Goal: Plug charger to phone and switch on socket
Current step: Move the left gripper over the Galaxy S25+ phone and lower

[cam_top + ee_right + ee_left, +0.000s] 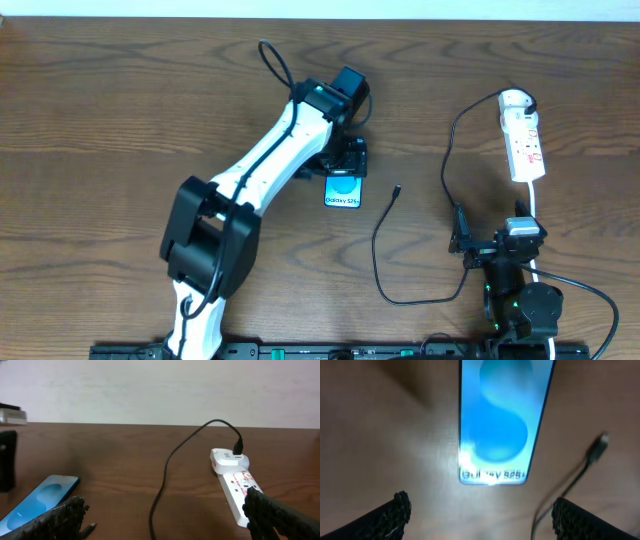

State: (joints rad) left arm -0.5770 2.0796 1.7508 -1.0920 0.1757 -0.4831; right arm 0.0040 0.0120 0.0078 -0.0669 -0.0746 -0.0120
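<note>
The phone [343,192] lies flat on the table, screen lit cyan and white. It also shows in the left wrist view [502,420] and the right wrist view [35,502]. My left gripper [345,160] hovers over the phone's far end, open and empty [482,517]. The charger cable [378,250] runs from its black plug [527,101] in the socket [524,140] down in a loop. Its connector tip [397,188] lies free to the right of the phone. My right gripper [492,238] is open and empty [165,520], below the socket [234,485].
The socket's white cord [580,290] runs down past my right arm to the table's front edge. The table is dark brown wood [100,120]. A pale wall [150,390] stands behind it.
</note>
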